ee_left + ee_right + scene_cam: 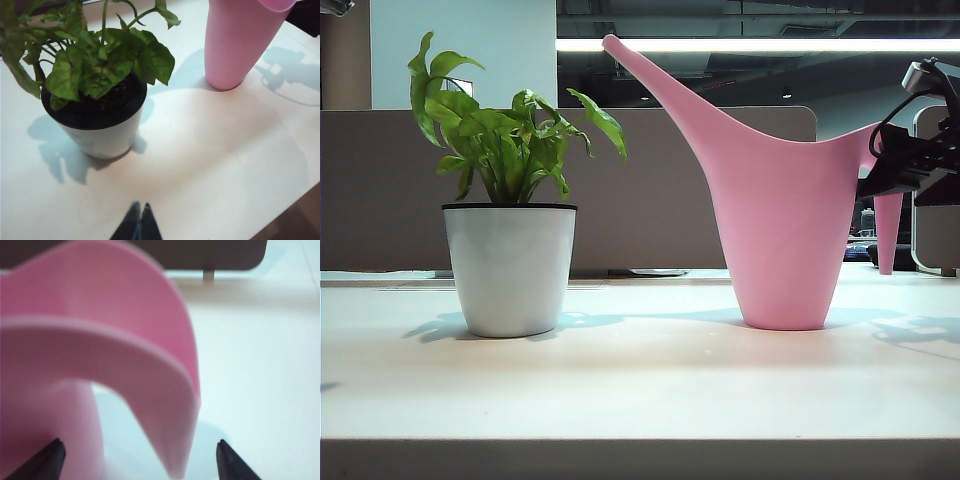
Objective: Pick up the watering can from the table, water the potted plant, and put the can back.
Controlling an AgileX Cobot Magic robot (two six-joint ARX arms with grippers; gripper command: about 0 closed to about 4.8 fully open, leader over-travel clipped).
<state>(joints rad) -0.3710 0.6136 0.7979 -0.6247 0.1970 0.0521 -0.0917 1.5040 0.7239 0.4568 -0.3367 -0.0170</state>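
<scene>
Nearby, right gripper [137,460] astride watering can [782,225] handle; left gripper [138,222] apart.

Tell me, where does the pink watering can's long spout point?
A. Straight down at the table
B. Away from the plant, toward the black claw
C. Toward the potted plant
C: in the exterior view the watering can stands upright on the table and its spout rises up and leftward, toward the potted plant, while the open right claw sits at the handle side.
</scene>
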